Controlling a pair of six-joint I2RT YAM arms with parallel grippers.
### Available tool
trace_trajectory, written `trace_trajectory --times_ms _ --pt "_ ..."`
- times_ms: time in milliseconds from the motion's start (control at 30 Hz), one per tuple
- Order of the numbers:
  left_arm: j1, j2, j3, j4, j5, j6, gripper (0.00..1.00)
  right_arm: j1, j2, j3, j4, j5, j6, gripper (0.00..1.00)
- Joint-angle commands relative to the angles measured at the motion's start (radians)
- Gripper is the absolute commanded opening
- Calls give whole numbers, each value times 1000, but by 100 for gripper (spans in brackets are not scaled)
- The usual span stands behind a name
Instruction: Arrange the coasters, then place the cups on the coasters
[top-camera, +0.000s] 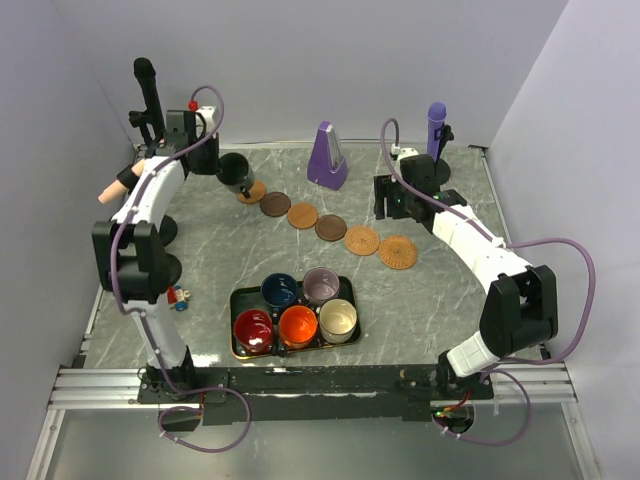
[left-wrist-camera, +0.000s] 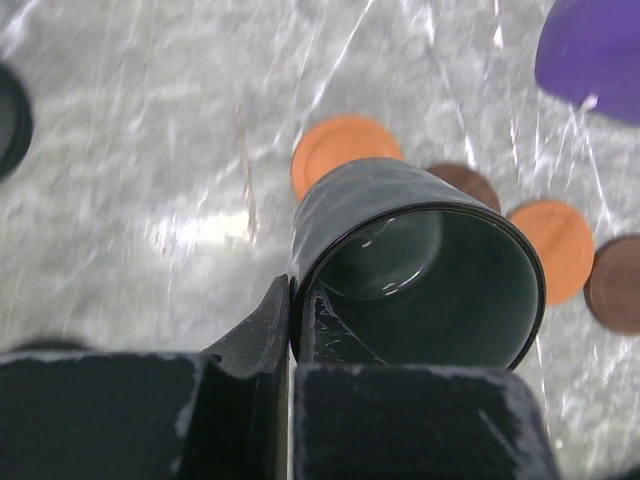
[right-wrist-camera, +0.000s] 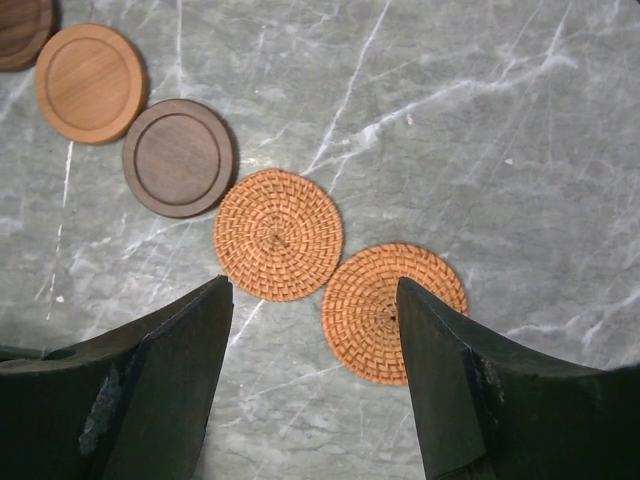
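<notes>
At the far-left end of the row, your left gripper (top-camera: 238, 182) is clamped tight on the wall of the dark green-grey cup (top-camera: 233, 168), with one finger inside the rim and one outside in the wrist view. The cup sits over the first coaster (top-camera: 252, 193); whether it actually touches the disc I can't tell from these angles. Six coasters (top-camera: 302, 216) run in a diagonal line across the marble table (top-camera: 200, 250), neighbours touching or just beside each other, ending in two woven coasters (right-wrist-camera: 278, 234) at the right. Over those two hangs your right gripper (right-wrist-camera: 315, 300), jaws wide apart, gripping nothing. Down near the arm bases, the black tray (top-camera: 240, 295) carries the other five — navy cup (top-camera: 279, 291), lilac cup (top-camera: 322, 285), red cup (top-camera: 253, 330), orange cup (top-camera: 298, 325), cream cup (top-camera: 338, 320). A purple pyramid-shaped object (top-camera: 327, 155) stands behind the row.
</notes>
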Motion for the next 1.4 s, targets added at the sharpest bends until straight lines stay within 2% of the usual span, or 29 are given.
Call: trace_trajectory --times_ms 0,167,467,1367 --pt "1 67 140 87 85 -2 1 17 -63 -24 1 13 21 73" --pt "1 156 221 80 75 -17 1 25 -73 -32 -9 13 33 73" --pt "0 231 260 80 75 -46 1 37 -62 -32 -20 -3 49 73" --pt "-20 351 370 -32 17 9 1 49 -45 -40 -34 -9 66 73"
